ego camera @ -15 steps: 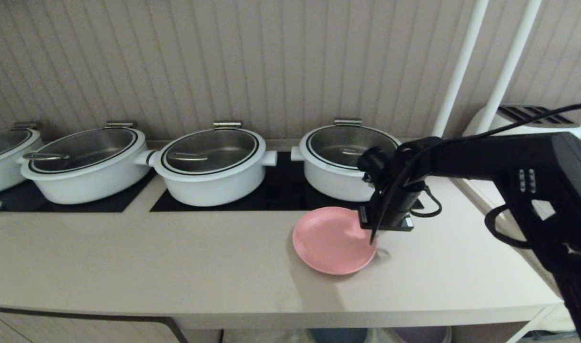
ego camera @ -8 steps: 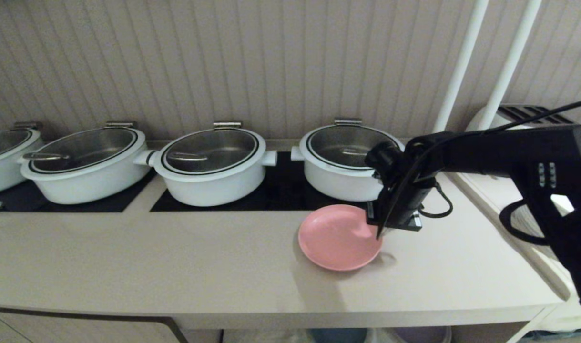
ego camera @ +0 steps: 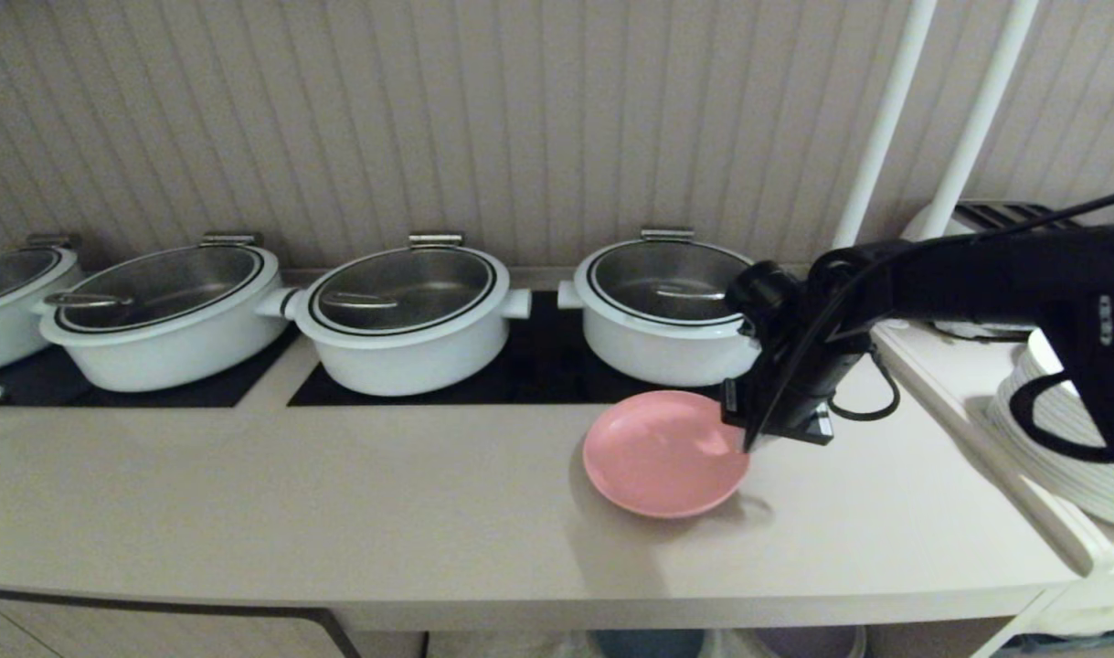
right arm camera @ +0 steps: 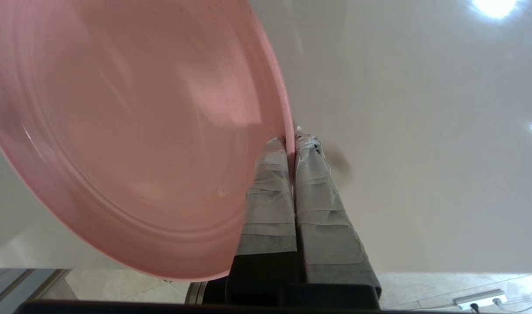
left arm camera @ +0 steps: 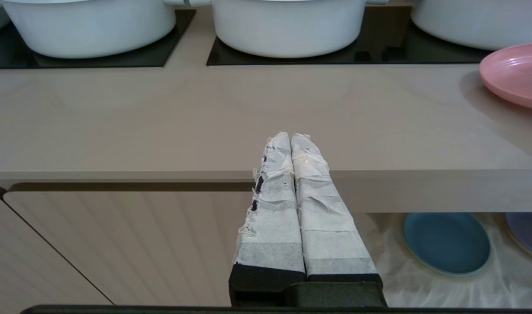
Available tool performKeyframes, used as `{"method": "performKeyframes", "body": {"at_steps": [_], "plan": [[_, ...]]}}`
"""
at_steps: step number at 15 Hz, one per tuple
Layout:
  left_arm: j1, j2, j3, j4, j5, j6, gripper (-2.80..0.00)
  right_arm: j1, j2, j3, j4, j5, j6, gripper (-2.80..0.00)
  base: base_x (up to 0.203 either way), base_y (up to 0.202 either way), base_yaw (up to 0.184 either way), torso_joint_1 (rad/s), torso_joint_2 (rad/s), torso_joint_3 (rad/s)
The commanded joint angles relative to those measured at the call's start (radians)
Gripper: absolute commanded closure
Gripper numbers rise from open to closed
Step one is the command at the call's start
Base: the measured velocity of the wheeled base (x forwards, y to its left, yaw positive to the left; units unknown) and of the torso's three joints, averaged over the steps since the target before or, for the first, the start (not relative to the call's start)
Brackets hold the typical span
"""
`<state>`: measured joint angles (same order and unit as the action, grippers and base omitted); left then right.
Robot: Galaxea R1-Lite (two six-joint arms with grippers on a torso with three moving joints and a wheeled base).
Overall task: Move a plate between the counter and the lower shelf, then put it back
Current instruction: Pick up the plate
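The worktop (ego camera: pixel 337 512) runs long and beige across my front, with 4 white pots (ego camera: pixel 408 315) along its back on black glass panels. Below its front edge sits the lower shelf (left arm camera: pixel 423 279), draped in white cloth, with a blue plate (left arm camera: pixel 446 242) lying on it.

My right end effector (ego camera: pixel 748 446) is clamped on the right-hand rim of the plate (ego camera: pixel 664 452), 1 taped finger (right arm camera: pixel 270 192) over the rim and 1 under it. The plate extends from that grip toward my left, and its shadow on the worktop suggests it is held slightly clear of the surface, on the right part of the worktop in front of the rightmost pot. The shelf lies below and nearer to me, but I judge the coming move is further to my right.

My left end effector (left arm camera: pixel 290 136) is parked low by the worktop's front edge, its fingers together, well away from the plate.

The plate is round, matte pink, shallow, with a low raised rim and nothing on it.
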<state>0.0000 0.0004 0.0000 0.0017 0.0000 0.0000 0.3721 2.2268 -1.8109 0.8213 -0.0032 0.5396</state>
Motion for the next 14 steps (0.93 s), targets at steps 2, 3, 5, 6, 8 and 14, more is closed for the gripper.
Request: {"method": "performKeyframes", "body": {"at_steps": [2,3,5,6,8,14], "plan": [[0.000,0.000,0.000,0.000,0.000,0.000,0.00,-0.007,-0.046,0.036,0.002,0.020,0.002,0.00,0.000,0.000,0.000,0.000,0.00,0.000],[0.000,0.000,0.000,0.000,0.000,0.000,0.00,-0.013,-0.062,0.056,0.001,0.030,0.002,0.00,0.000,0.000,0.000,0.000,0.00,0.000],[0.000,0.000,0.000,0.000,0.000,0.000,0.00,-0.018,-0.096,0.101,-0.024,0.034,0.003,0.00,0.000,0.000,0.000,0.000,0.00,0.000],[0.000,0.000,0.000,0.000,0.000,0.000,0.00,-0.020,-0.119,0.135,-0.044,0.036,0.002,0.00,0.000,0.000,0.000,0.000,0.00,0.000],[0.000,0.000,0.000,0.000,0.000,0.000,0.00,-0.028,-0.165,0.195,-0.069,0.047,0.002,0.00,0.000,0.000,0.000,0.000,0.00,0.000],[0.000,0.000,0.000,0.000,0.000,0.000,0.00,-0.053,-0.347,0.422,-0.127,0.065,-0.021,0.00,0.000,0.000,0.000,0.000,0.00,0.000]]}}
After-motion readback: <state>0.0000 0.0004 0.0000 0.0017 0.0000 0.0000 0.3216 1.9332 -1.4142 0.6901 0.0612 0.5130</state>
